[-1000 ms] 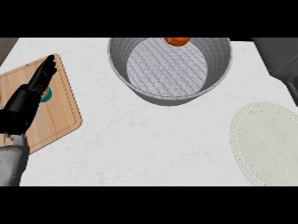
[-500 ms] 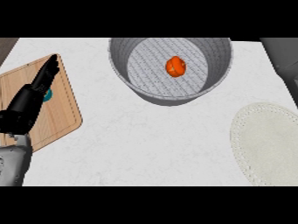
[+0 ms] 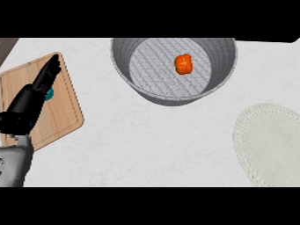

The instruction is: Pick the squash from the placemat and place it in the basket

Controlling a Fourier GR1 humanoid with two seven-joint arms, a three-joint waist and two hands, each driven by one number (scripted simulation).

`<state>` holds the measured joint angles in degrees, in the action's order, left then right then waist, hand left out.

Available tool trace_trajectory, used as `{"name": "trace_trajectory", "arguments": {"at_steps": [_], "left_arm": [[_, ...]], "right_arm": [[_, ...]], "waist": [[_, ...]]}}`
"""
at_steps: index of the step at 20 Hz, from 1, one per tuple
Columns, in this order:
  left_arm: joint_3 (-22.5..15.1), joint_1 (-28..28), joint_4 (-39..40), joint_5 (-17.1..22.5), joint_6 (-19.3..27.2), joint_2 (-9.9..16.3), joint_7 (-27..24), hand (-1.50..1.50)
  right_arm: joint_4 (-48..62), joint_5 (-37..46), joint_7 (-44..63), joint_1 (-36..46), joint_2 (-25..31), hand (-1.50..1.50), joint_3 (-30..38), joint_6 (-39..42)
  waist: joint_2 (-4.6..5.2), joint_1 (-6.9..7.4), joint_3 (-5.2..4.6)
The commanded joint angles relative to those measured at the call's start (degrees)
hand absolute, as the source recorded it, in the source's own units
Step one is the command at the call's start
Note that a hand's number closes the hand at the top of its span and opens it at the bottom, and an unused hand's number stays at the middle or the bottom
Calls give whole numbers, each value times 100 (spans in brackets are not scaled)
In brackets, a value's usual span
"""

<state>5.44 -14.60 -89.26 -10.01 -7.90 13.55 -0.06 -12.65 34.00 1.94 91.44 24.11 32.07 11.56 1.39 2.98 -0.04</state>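
From the head view you see the orange squash (image 3: 183,64) lying inside the grey basket (image 3: 225,70), its long axis running roughly up and down the view. Your left hand (image 3: 34,97) rests over the wooden cutting board (image 3: 64,118), fingers straight, holding nothing. At right lies the pale placemat (image 3: 279,143).

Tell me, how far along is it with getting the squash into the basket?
It looks finished. The orange squash lies inside the grey basket, and the pale placemat holds nothing. Nothing is in hand: the left hand hovers with straight fingers over the wooden board, and the right hand is out of view. Nothing appears left.
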Motion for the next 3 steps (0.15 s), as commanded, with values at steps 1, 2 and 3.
{"name": "trace_trajectory", "arguments": {"at_steps": [1, 2, 3], "left_arm": [[-104, -32, -105, -69, 35, -66, 86, 0], [-13, -31, 103, -79, 75, -38, -71, 0], [70, -70, 162, 63, -66, 43, -156, 0]], "right_arm": [[11, -242, -72, -334, 493, -150, 336, -327], [-14, -333, -29, -284, 770, -150, 439, -194], [40, -327, 6, -359, 876, -150, 447, -171]], "waist": [[48, 76, 8], [52, 28, 6], [59, 45, 4]]}}
